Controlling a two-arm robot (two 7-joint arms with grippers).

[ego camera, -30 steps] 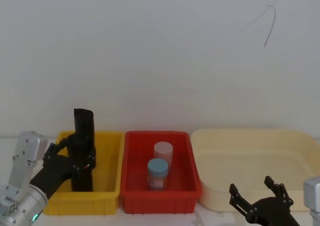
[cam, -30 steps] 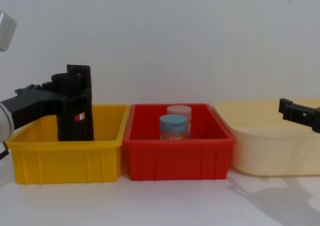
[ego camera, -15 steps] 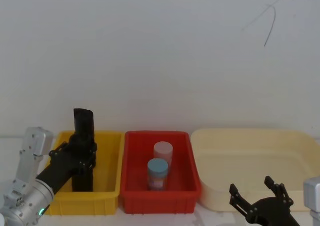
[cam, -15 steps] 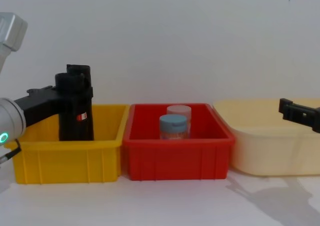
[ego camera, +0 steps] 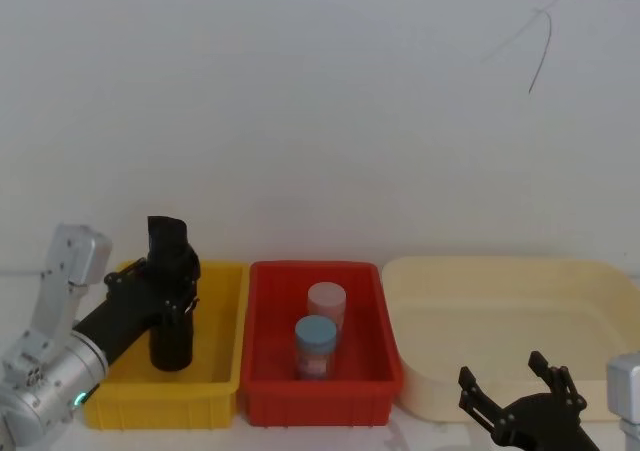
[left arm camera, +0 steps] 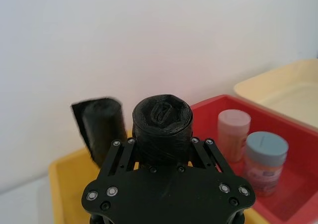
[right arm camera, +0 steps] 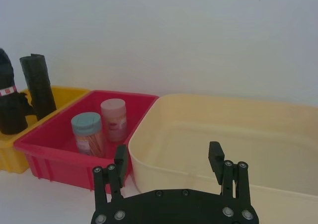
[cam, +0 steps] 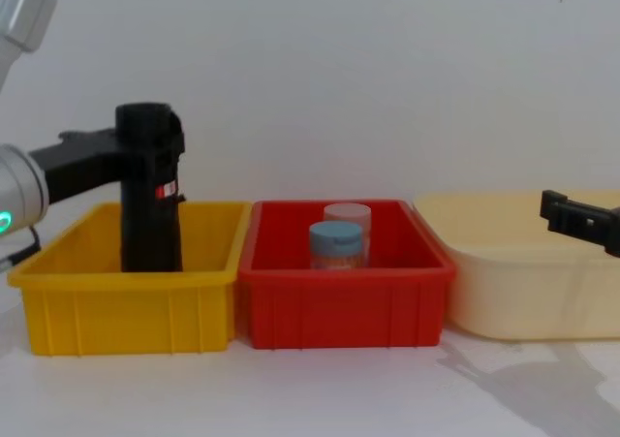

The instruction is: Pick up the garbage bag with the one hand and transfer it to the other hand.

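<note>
The left pincer (left arm camera: 161, 149) pinches the crinkly cylindrical garbage bag (cam: 150, 232); right pincer (right arm camera: 167, 155) spread.

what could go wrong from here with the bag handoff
The left claw grips the garbage bag high up, so its lower part may swing or slip. Its lower end is inside the yellow bin, so moving sideways might catch the wall or knock the slim roll beside it. The right claw hangs open.

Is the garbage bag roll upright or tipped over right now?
Upright: the garbage bag stands vertical in the left gripper, lower end inside the yellow bin.
</note>
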